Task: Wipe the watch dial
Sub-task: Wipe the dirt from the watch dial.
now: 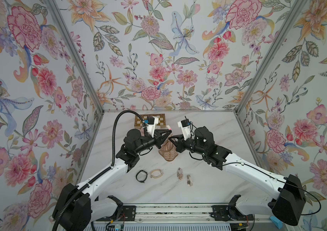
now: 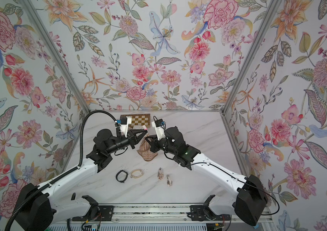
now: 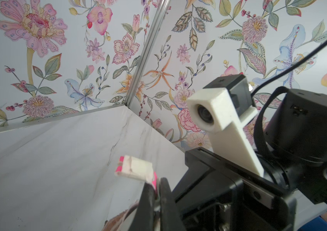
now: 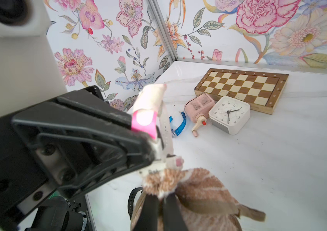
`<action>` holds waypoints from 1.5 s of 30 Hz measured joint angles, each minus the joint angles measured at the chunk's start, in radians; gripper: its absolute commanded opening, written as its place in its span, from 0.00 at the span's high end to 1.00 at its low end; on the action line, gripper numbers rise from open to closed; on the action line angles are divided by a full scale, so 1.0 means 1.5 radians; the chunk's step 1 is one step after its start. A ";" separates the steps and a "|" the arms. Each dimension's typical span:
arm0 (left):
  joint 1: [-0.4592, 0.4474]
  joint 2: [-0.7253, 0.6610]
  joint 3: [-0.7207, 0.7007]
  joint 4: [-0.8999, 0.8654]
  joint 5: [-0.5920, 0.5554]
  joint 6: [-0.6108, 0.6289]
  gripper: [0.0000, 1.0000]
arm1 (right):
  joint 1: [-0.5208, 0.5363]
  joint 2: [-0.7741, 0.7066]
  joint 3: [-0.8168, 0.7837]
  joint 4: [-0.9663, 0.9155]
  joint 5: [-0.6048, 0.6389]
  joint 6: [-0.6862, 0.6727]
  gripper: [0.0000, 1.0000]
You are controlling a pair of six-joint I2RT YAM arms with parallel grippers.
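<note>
My left tool [image 4: 154, 144] is clamped on the pink-and-white watch [image 4: 145, 119], holding it up off the surface [image 4: 278, 150]. My right tool [image 4: 160, 200] is pinched tight on the brown striped cloth [image 4: 198, 188], whose upper edge sits right against the watch's lower end, just below my left tool

bright even light, blurred foregrounds

My left gripper [image 1: 170, 131] is closed on a pale pink watch [image 1: 168, 126] above the marble table [image 1: 208, 186]. Just beside it, my right gripper [image 1: 171, 139] pinches the top of a brown striped cloth [image 1: 168, 154]. A chessboard [image 1: 161, 120] lies behind. A black band [image 1: 141, 176] and a beige band [image 1: 156, 173] lie nearer my base.
</note>
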 measured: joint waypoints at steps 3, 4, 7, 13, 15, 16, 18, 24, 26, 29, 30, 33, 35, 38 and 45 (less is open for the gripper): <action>0.000 0.000 0.000 0.020 0.025 -0.015 1.00 | -0.007 0.000 0.000 0.001 0.001 0.000 1.00; 0.000 0.001 0.000 0.028 0.034 -0.023 1.00 | -0.009 0.000 0.000 0.001 0.001 0.000 1.00; 0.000 0.007 -0.001 0.051 0.049 -0.040 1.00 | -0.010 0.000 0.000 0.002 0.003 0.003 1.00; 0.002 0.037 -0.003 0.074 0.052 -0.069 1.00 | -0.003 0.000 0.000 -0.001 0.007 0.007 1.00; 0.003 0.043 -0.003 0.073 0.044 -0.072 1.00 | 0.003 0.000 0.000 -0.005 0.008 0.008 1.00; 0.004 0.045 -0.003 0.072 0.038 -0.072 1.00 | 0.004 -0.001 0.000 -0.007 0.007 0.011 1.00; 0.004 0.045 -0.003 0.067 0.029 -0.072 1.00 | 0.005 -0.005 0.000 -0.012 0.007 0.013 1.00; 0.007 0.052 -0.003 0.066 0.007 -0.078 1.00 | 0.005 -0.028 0.000 -0.015 0.008 0.018 1.00; 0.008 0.061 -0.004 0.066 0.007 -0.091 1.00 | 0.004 -0.036 0.000 -0.004 0.008 0.018 1.00; 0.008 0.071 -0.009 0.073 0.013 -0.120 1.00 | 0.002 -0.037 0.000 0.010 0.008 0.020 1.00; 0.008 0.074 -0.012 0.079 0.018 -0.130 1.00 | 0.001 -0.036 0.000 0.011 0.008 0.020 1.00; 0.012 0.078 -0.021 0.098 0.023 -0.172 1.00 | -0.004 -0.028 0.000 0.013 0.008 0.023 1.00; 0.022 0.081 -0.029 0.118 0.026 -0.214 1.00 | -0.006 -0.028 -0.001 0.010 0.018 0.023 1.00; 0.041 0.087 -0.043 0.158 0.037 -0.282 1.00 | -0.007 -0.031 -0.001 -0.014 0.053 0.020 1.00; 0.077 0.134 -0.060 0.284 0.060 -0.447 1.00 | -0.018 -0.063 -0.033 -0.081 0.087 0.010 1.00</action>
